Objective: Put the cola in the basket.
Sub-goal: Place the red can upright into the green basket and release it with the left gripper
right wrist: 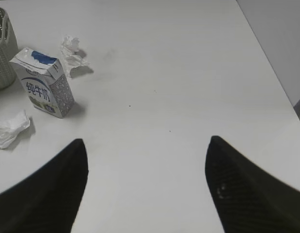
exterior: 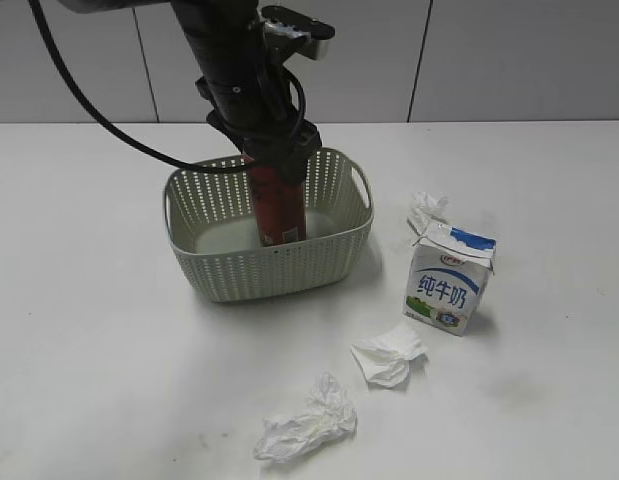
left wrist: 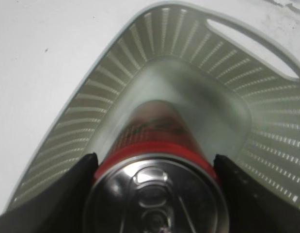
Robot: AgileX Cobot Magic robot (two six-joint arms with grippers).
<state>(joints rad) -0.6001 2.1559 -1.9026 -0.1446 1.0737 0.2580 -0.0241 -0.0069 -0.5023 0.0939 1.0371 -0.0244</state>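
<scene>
- Inside the basket (exterior: 268,262), toward the far edge of the counter (exterior: 109,380) and left of its middle, the cola (exterior: 279,210) stands upright, its lower part down among the perforated walls.
- The left claw (exterior: 274,158) comes down from above and is closed on the can's upper part; in the left wrist view a dark finger (left wrist: 72,194) presses each side of the can just under the silver top (left wrist: 157,196) with its pull tab.
- The left wrist view looks straight down the can's red body to the basket floor; whether the base actually touches the floor cannot be told.
- A cut-out handle (left wrist: 251,46) shows in the basket rim beyond the can.
- The right claw (right wrist: 145,184) hovers over bare counter near the right edge, its two dark fingers spread wide apart with nothing between them.
- A white-and-blue milk carton (exterior: 449,277) stands upright to the right of the basket, apart from it.
- One crumpled tissue (exterior: 426,210) lies just behind the carton, toward the far edge.
- A second tissue (exterior: 389,355) lies nearer the front edge, left of the carton.
- A third tissue (exterior: 307,420) lies closest to the front edge, well apart from the basket.
</scene>
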